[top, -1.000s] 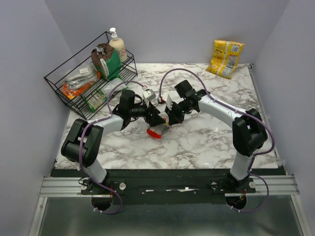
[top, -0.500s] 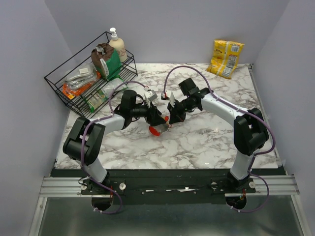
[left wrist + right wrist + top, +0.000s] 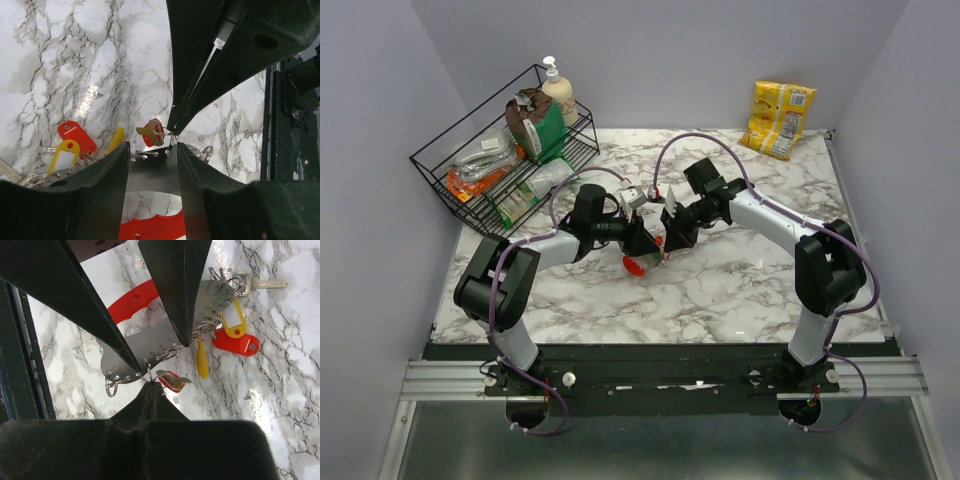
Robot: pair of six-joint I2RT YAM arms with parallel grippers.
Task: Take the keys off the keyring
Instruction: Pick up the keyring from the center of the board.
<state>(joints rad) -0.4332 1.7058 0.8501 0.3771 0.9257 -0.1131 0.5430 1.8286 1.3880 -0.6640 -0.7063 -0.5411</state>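
at the near edge of the table (image 3: 740, 290) both arm bases are bolted side by side, and the arms reach inward to meet around the table's middle. just nearer than that meeting point is the keyring (image 3: 147, 345), a flat silvery plate with holes along its edge, joined to a red curved loop (image 3: 634, 266) on its near side. the keys (image 3: 234, 327) hang from small rings on the plate's edge and fan out over the marble: a yellow tag, a red tag (image 3: 236, 345), a yellow-headed key (image 3: 201, 362) and a plain silvery key (image 3: 261, 284). a red-headed key (image 3: 169, 380) hangs on its own small ring at the plate's edge.

left gripper (image 3: 152, 150): fingers (image 3: 100, 195) set apart, one on each side of the plate; whether they clench it cannot be told. right gripper (image 3: 151, 387): fingers clenched together to a point, tips touching the small ring that carries the red-headed key; whether that ring is pinched between them cannot be told.

at the far left corner stands a black wire rack (image 3: 470, 115) holding packets and a pump bottle (image 3: 558, 92). at the far right corner lies a yellow bag (image 3: 778, 118).
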